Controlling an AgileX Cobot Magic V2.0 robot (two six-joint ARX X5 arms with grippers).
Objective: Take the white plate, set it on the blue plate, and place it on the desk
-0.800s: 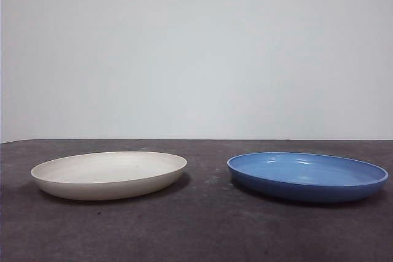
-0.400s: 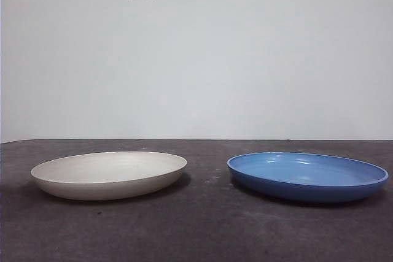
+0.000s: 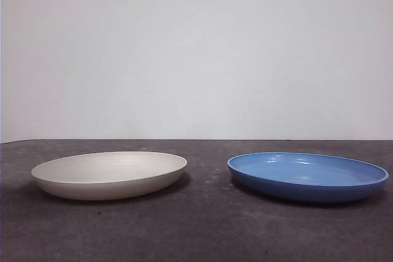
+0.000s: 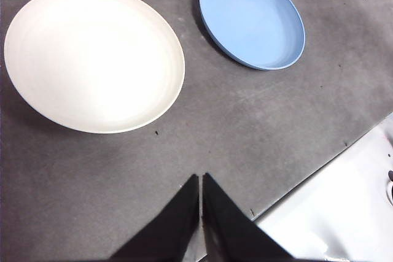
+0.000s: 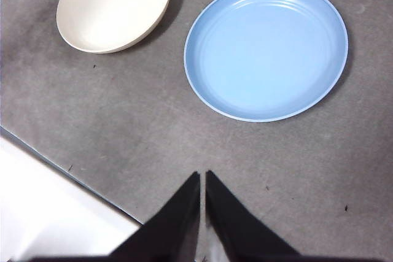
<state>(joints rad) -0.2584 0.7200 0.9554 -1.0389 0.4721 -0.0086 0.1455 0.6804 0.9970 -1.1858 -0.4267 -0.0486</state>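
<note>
Two hands, both idle and raised.

Left hand (image 4: 201, 179): jaws pressed together tip to tip, only a hairline slit between them, gripping nothing, hanging high above the counter (image 4: 245, 127) near its edge.

Right hand (image 5: 202, 177): same pose, jaws closed to a thin seam, empty, hovering well above the counter near its edge.

Neither arm visible from the front camera; no dark tip at either top corner there.
</note>
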